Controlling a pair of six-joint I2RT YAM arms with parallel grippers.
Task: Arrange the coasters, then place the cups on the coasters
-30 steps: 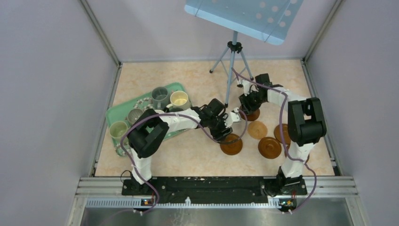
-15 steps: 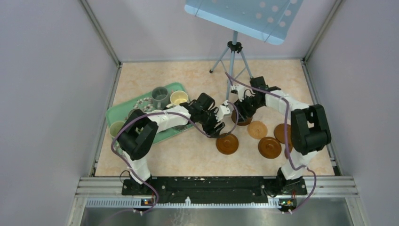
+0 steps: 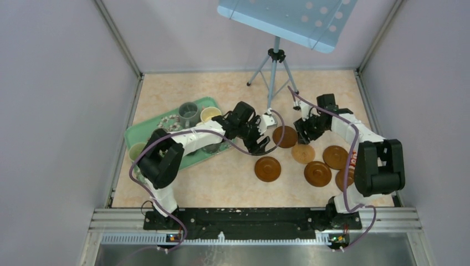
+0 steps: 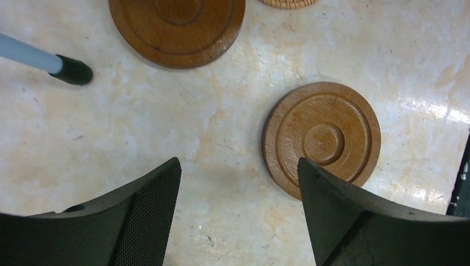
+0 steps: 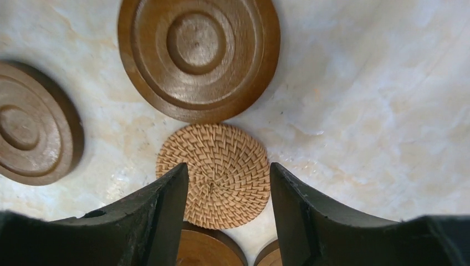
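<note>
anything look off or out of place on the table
One woven coaster differs: pale wicker and smaller, lying among the dark wooden coasters. A tripod also stands on the table, one foot beside the coasters. Nothing looks spilled or broken.

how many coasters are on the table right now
6 coasters: far one, woven one, near-left one, near-middle one, right one, last one partly hidden by the right arm.

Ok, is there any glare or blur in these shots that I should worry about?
Left wrist view: a bright glare patch on the glossy table right of the wooden coaster, otherwise sharp. Right wrist view: the woven coaster is crisp; the right tool's fingers are dark, near featureless. Top view: even, soft light, no harsh shadows.
</note>
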